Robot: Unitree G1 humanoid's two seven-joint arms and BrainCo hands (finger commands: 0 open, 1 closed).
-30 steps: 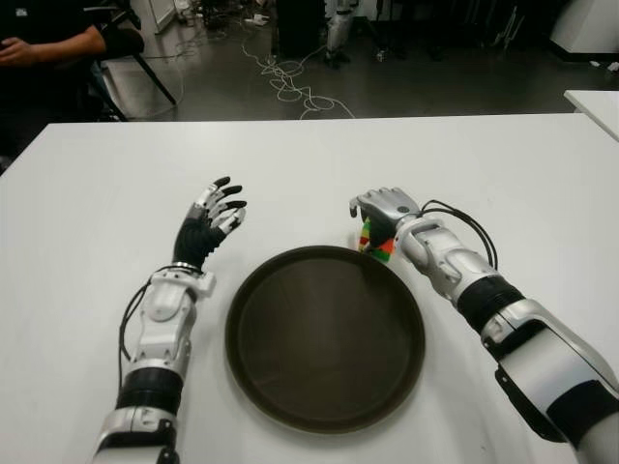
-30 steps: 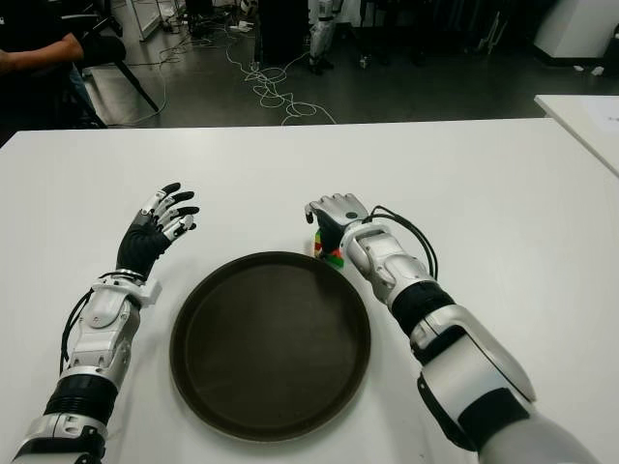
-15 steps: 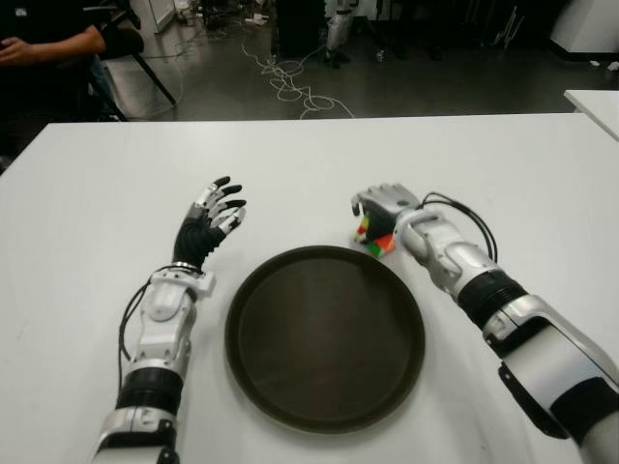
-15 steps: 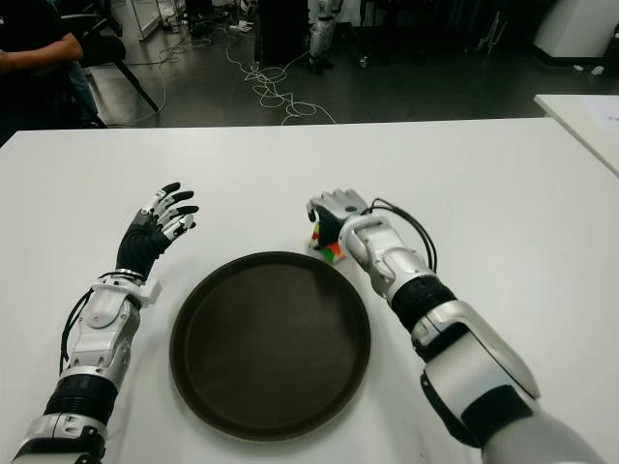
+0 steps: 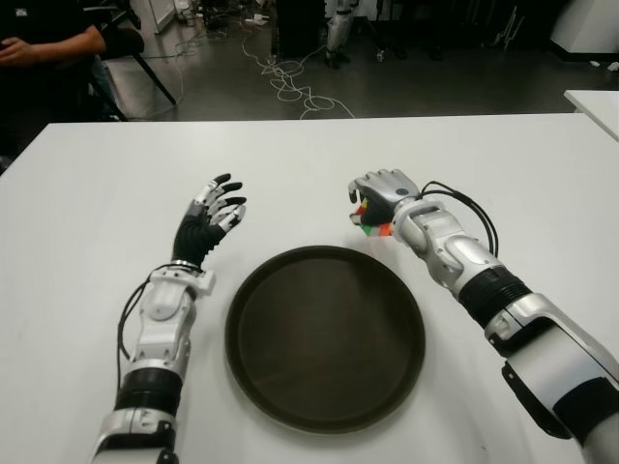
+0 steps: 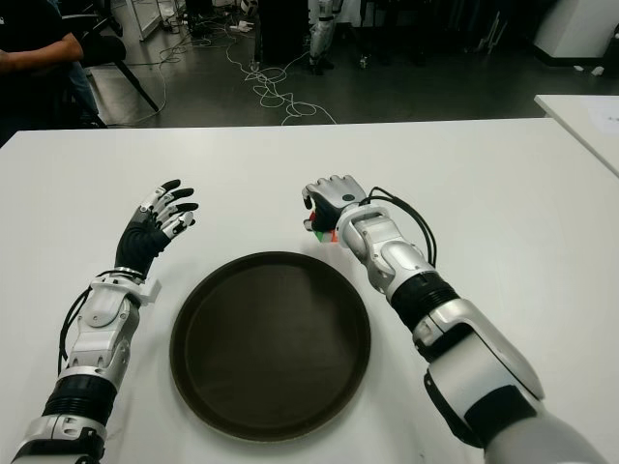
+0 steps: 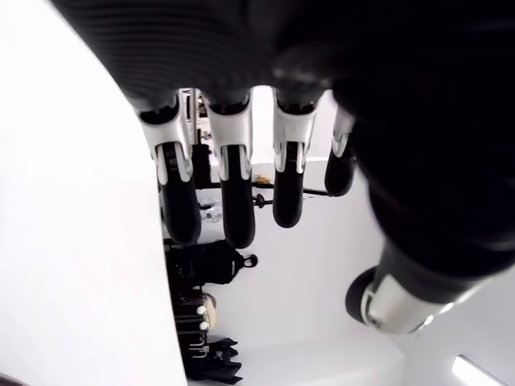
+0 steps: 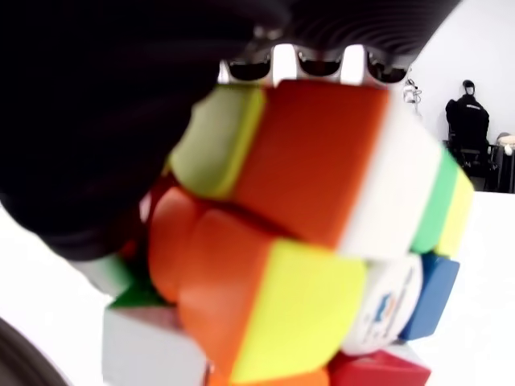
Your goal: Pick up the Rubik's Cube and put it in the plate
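Cube in my right hand, above centre of frame

My right hand curls its fingers around the Rubik's cube, beyond the plate rim; my left hand shows left, fingers spread, empty.

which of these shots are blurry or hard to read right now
Right wrist view: the cube fills the frame, soft and blurred, the right hand a black mass. Left wrist view: the left hand is a dark silhouette. Eye views: sharp and evenly lit.

White table; dark grey floor beyond, with loose white cables; seated person far left; second white table right.
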